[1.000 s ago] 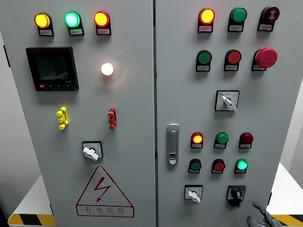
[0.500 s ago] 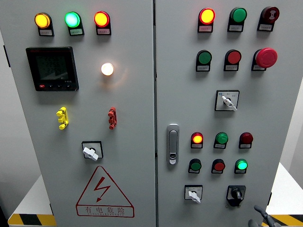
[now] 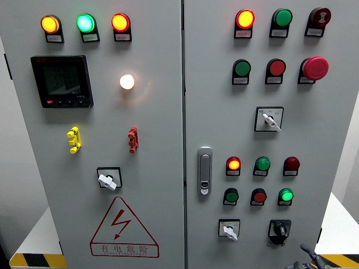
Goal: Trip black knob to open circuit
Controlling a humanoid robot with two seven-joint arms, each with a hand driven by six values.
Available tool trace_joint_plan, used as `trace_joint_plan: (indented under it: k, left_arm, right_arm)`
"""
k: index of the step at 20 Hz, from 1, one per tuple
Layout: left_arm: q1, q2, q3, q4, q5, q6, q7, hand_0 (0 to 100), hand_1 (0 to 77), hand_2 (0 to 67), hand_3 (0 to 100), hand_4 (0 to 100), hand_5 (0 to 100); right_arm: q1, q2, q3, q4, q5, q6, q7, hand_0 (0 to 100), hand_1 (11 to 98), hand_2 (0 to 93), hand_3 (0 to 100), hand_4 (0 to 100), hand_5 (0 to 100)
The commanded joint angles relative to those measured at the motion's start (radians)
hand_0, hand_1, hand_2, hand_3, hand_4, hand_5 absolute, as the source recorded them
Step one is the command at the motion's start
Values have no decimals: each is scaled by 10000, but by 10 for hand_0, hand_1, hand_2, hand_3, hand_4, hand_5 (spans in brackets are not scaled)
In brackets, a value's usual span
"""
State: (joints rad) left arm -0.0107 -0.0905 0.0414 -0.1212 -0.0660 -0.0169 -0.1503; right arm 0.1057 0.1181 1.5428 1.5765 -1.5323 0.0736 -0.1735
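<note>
The right hand shows only as a few grey fingertips at the bottom right corner of the head view; they look loosely spread and hold nothing, though most of the hand is cut off by the frame edge. The black knob, a rotary selector on the right cabinet door, sits just above and slightly left of those fingertips, not touching them. To do this step well, the hand probably needs to rise, pinch the knob's raised bar between finger and thumb, and twist squarely, keeping clear of the white selector switch farther left and the lit green indicator lamp above. No containers are in view: the only enclosure is the cabinet itself, its door latch closed, so its contents cannot be seen. The left hand is out of view.
</note>
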Motion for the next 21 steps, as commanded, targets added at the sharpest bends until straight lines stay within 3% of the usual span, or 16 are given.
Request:
trace_joint_plan:
  k: [1, 10, 21]
  left_arm:
    - [0, 0, 0, 0, 0, 0, 0, 0, 32, 129, 214, 67, 15]
    - [0, 0, 0, 0, 0, 0, 0, 0, 31, 129, 214, 67, 15]
    - [0, 0, 0, 0, 0, 0, 0, 0, 32, 129, 214, 67, 15]
  right_arm:
    - [-29, 0, -11, 66, -2, 1, -13, 786, 456, 35, 214, 180, 387]
    - [-244, -15, -42, 189, -32, 1, -44, 790, 457, 51, 132, 104, 291]
    - [-336, -15, -42, 204, -32, 1, -44, 796, 456, 51, 131, 107, 283]
